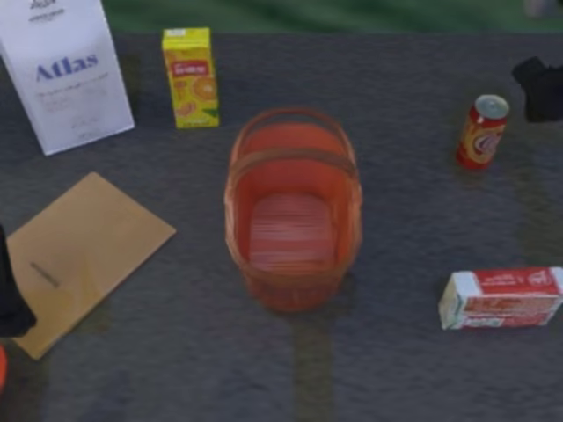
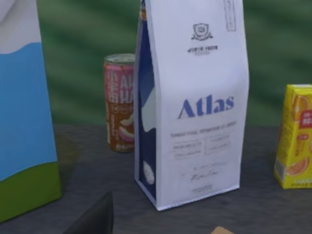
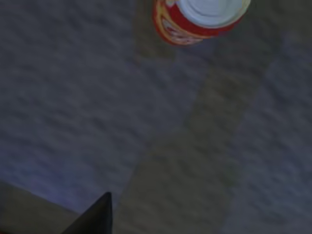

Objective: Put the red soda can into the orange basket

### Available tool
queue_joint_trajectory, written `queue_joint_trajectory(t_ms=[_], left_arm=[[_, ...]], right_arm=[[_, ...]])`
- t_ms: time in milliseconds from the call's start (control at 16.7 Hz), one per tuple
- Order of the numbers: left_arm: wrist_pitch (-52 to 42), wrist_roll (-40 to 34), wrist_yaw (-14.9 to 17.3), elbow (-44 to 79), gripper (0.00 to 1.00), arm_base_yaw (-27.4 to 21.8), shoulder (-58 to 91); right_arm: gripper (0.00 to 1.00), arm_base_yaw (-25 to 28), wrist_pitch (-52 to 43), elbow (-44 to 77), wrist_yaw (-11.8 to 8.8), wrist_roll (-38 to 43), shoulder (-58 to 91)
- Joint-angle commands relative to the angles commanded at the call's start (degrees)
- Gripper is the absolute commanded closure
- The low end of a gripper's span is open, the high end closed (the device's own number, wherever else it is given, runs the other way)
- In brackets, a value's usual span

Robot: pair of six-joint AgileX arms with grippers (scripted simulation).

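Red soda can [image 1: 481, 132] upright near the table's [image 1: 396, 369] far right side, well apart from the orange basket [image 1: 293, 207] at centre. Right gripper [image 1: 538, 88] just beside the can – jaw state impossible to tell. Left gripper [image 1: 12, 290] at the left edge – likewise unclear.

Right hand [image 1: 541, 88] far right; left hand [image 1: 10, 294] left edge.
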Motion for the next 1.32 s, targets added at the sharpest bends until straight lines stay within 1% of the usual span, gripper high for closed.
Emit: queue_joint_trajectory(t_ms=[180,360,600,720,1080,1320], left_arm=[[0.00,0.00,0.00,0.00,0.00,0.00,0.00],[0.00,0.00,0.00,0.00,0.00,0.00,0.00],[0.00,0.00,0.00,0.00,0.00,0.00,0.00],[0.00,0.00,0.00,0.00,0.00,0.00,0.00],[0.00,0.00,0.00,0.00,0.00,0.00,0.00],[0.00,0.00,0.00,0.00,0.00,0.00,0.00]], right_arm=[[0.00,0.83,-7.26,15.16,-0.39,-3.52,13.93],[0.00,1.62,-12.48,27.89,-0.81,-6.47,24.81],[0.00,2.43,-16.38,39.18,-1.28,-9.11,33.70],[0.00,2.64,-17.11,41.53,-1.40,-9.68,35.44],[0.00,2.38,-16.91,41.46,-1.38,-9.73,35.56],[0.00,2.78,-11.32,35.48,-1.41,-9.62,35.22]])
